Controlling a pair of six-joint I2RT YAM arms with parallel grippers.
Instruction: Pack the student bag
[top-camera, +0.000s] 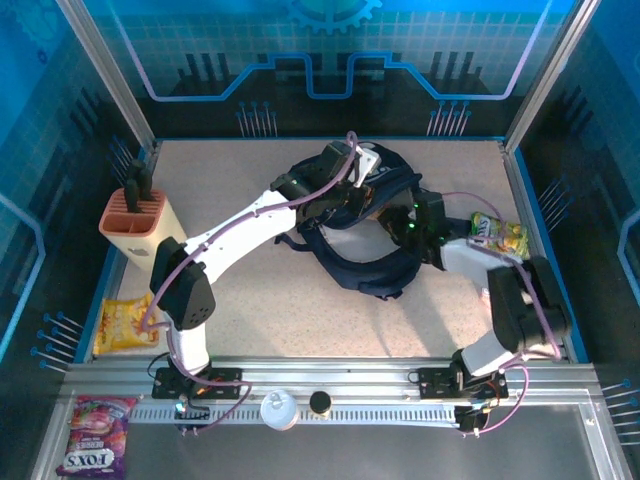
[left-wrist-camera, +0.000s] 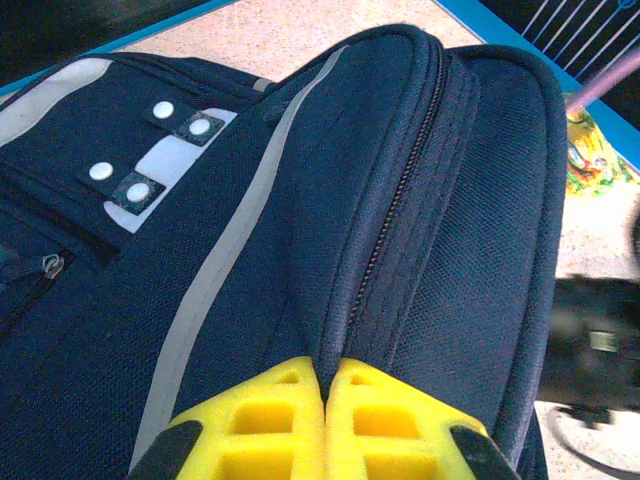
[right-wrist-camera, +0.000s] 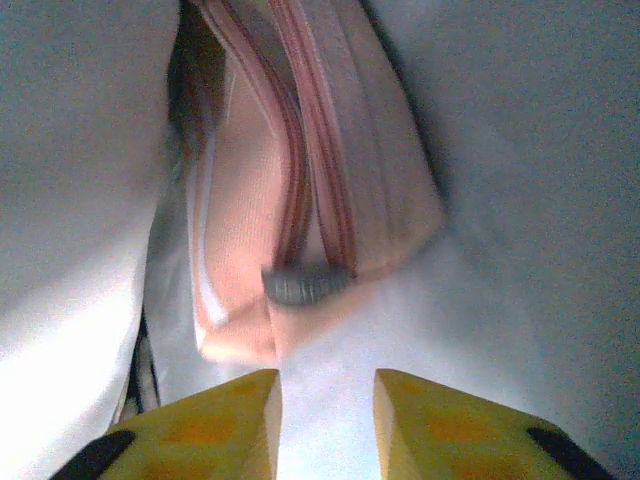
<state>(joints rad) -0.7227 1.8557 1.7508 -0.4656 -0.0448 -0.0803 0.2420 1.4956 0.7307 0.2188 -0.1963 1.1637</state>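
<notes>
Evidently the student bag (left-wrist-camera: 430, 200) is lying just past the centre of the table (top-camera: 300, 320), toward 1 o'clock in the top view. It is soft, floppy fabric, likely to sag shut unless held by its stiffer zipper seam. The left gripper (left-wrist-camera: 325, 385) is pinching exactly there, fingers closed on a fold. The right gripper (right-wrist-camera: 327, 390) is reaching inside, fingers narrowly apart and empty, with a pink pouch (right-wrist-camera: 300, 200) lying at their 12 o'clock.

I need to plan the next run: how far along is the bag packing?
Done: a pink pouch appears to lie inside the bag, free of the open right gripper. In hand: the left gripper pinches the bag by its zip. Left, probably: a snack packet and a yellow packet lie outside it.
</notes>
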